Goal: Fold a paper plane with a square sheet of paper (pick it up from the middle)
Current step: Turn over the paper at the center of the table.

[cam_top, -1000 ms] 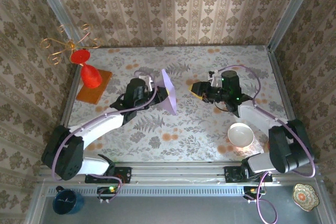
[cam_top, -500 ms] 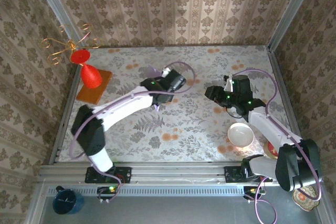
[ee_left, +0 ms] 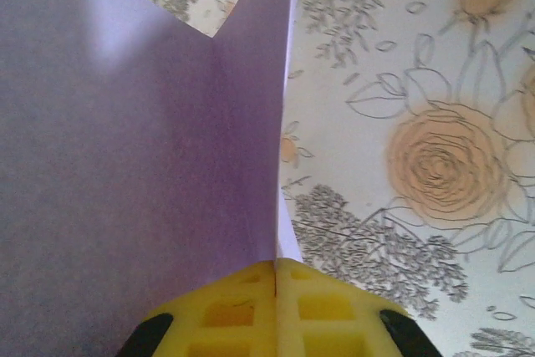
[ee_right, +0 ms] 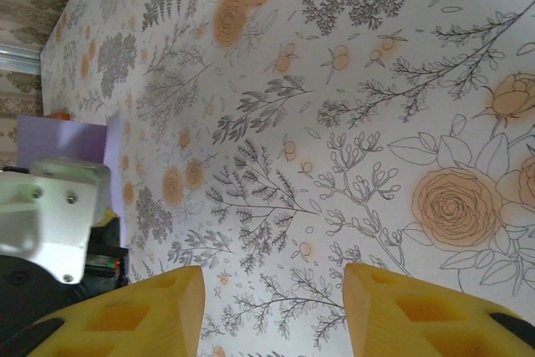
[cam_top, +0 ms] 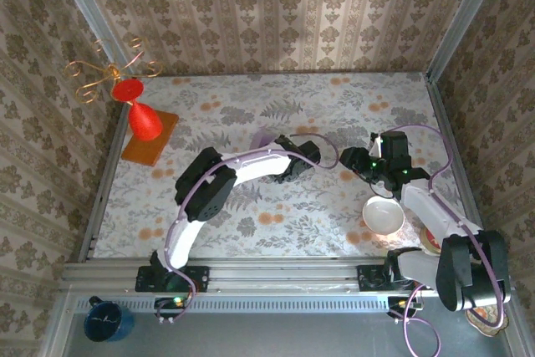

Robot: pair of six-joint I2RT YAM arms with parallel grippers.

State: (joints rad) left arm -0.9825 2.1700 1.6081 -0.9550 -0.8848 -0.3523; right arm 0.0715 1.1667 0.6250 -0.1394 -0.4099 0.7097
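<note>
Lilac paper (ee_left: 125, 165) in clamped left pincer (ee_left: 276, 272)

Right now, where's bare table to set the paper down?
Free: the far strip of table along the back wall, and the near-left patch between orange mat and left arm. Crowded: centre, where left gripper pinches the lilac paper facing right gripper; near right, by white bowl.

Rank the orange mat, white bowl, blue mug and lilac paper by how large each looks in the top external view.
1. orange mat, partly under the red vase
2 and 3. white bowl and blue mug: they look alike, so left unranked
4. lilac paper: a sliver visible, the rest hidden
</note>
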